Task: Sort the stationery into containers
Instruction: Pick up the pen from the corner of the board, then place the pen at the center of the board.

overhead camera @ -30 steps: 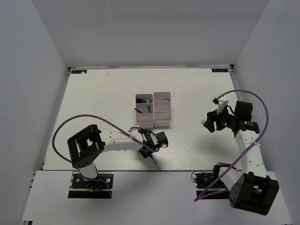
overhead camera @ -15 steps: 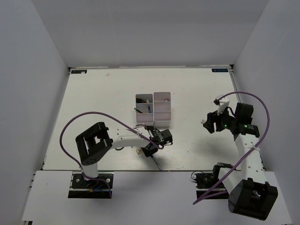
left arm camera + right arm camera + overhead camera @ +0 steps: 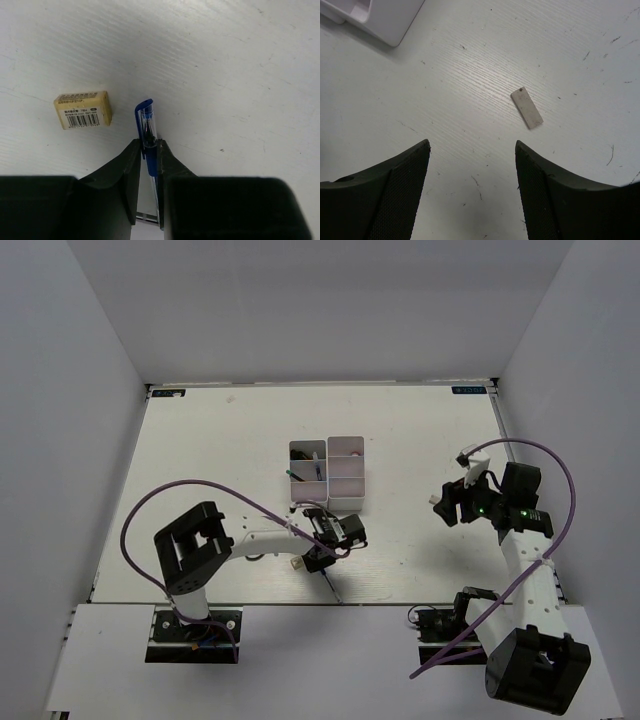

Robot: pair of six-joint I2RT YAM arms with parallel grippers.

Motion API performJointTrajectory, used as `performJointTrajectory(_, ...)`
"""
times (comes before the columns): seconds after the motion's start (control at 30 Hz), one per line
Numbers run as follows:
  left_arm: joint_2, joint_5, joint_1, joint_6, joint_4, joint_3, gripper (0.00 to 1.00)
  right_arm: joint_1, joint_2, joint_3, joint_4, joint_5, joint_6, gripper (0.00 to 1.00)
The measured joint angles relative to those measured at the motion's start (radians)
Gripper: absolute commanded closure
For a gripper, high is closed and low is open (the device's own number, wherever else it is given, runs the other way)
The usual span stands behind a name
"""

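- The beige block [image 3: 83, 109], with a barcode label on its upper face, lies flat on the desk [image 3: 200, 460]. It sits just left of the left hand and apart from it.
- The left hand [image 3: 148, 150] is low over the desk near the front edge, in front of the bins. Its two dark fingers [image 3: 131, 160] are pinching the blue pen [image 3: 146, 125] across its barrel.
- The blue pen lies on the desk, its capped end with the clip poking out beyond the fingertips. In the top view the rest of it trails toward the desk's near edge.
- The bins [image 3: 346, 505] stand at mid-desk, two white columns side by side. The left column holds dark items and a pen; what lies in the right column is too small to tell.
- The right hand [image 3: 471, 145] hangs over bare desk on the right side, fingers spread wide with nothing between them.
- A small white rectangular piece [image 3: 526, 108] lies flat on the desk just beyond the right hand, tilted and touching nothing.
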Motion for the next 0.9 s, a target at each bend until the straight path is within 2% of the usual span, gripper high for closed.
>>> performJointTrajectory(0.3,-0.092,-0.034,-0.012,0.135,-0.013,0.000,0.99,0.000,-0.002,-0.012,0.006,0.001,0.002,0.27)
performJointTrajectory(0.6,-0.109,-0.069,-0.017,0.235,-0.012,0.030,0.99,0.000,-0.002,-0.012,0.010,0.005,0.002,0.27)
performJointTrajectory(0.7,-0.123,-0.094,-0.019,0.312,-0.002,0.080,0.99,0.000,-0.002,-0.013,0.010,0.005,0.001,0.27)
performJointTrajectory(0.9,-0.150,-0.131,-0.017,0.559,0.083,0.224,0.99,-0.001,-0.002,-0.027,0.012,0.012,0.000,0.27)
